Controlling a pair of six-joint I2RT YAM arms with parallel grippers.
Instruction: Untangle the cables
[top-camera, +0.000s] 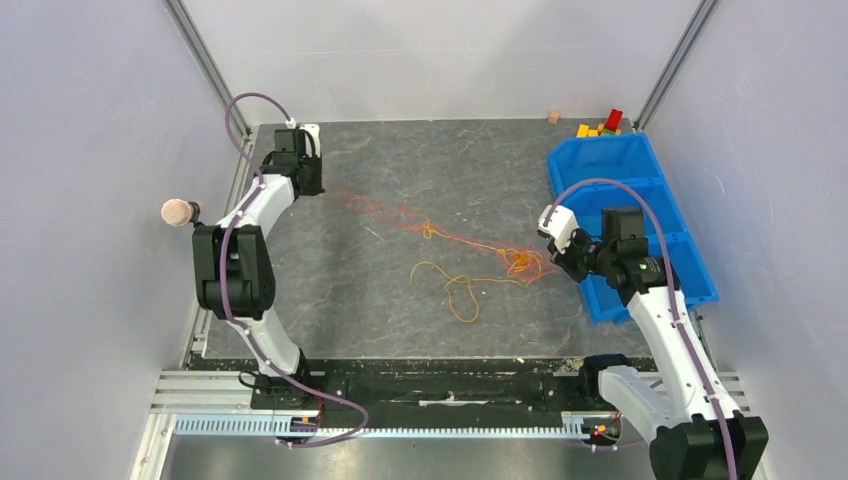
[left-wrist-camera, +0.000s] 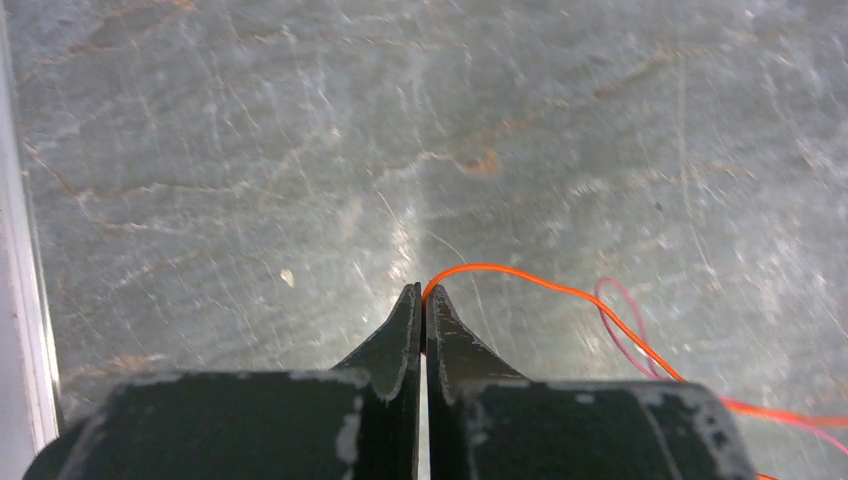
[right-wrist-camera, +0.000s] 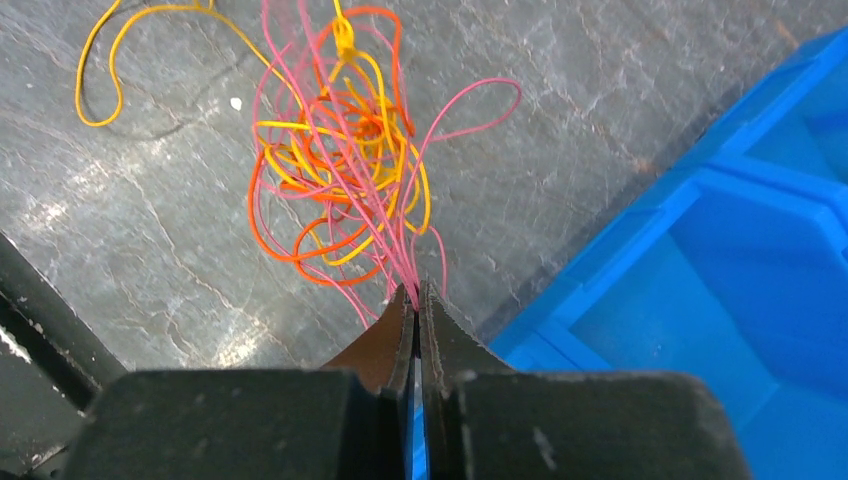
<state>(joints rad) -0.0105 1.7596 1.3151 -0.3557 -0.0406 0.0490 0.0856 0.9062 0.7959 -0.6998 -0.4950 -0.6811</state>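
1. Tension is the big worry. The left gripper (left-wrist-camera: 422, 300) has its jaws pressed together on a thin orange wire (left-wrist-camera: 520, 272) at the very tips. The right gripper (right-wrist-camera: 417, 297) is pinching a bundle of thin pink-red strands (right-wrist-camera: 395, 250) the same way.
2. The cables, a curly clump of thin red, orange and yellow wires (right-wrist-camera: 340, 170), sit just ahead of the right gripper's tips. The rest trails away from the clump toward the left gripper, over the grey scratched tabletop (top-camera: 380, 335).
3. If the arms spread too hard, I'd judge that the small orange knot (top-camera: 428, 230) between the two grippers cinches tighter instead of opening.
4. Slipping is a risk too. Each wire is far thinner than the jaws and held only at the extreme tip, so a sideways tug could pop it free.
5. The blue plastic bin (right-wrist-camera: 630, 240) sits just to the right of the right gripper. A swing that way could drag strands over its rim and snag them.
6. Count:
   - two grippers, both clamped on wire
   - three wire colours, though I can't tell how many strands are in the clump
   - one loose yellow loop (right-wrist-camera: 95, 118) ahead and left of the right gripper
   - one knot
   - one bin with three compartments
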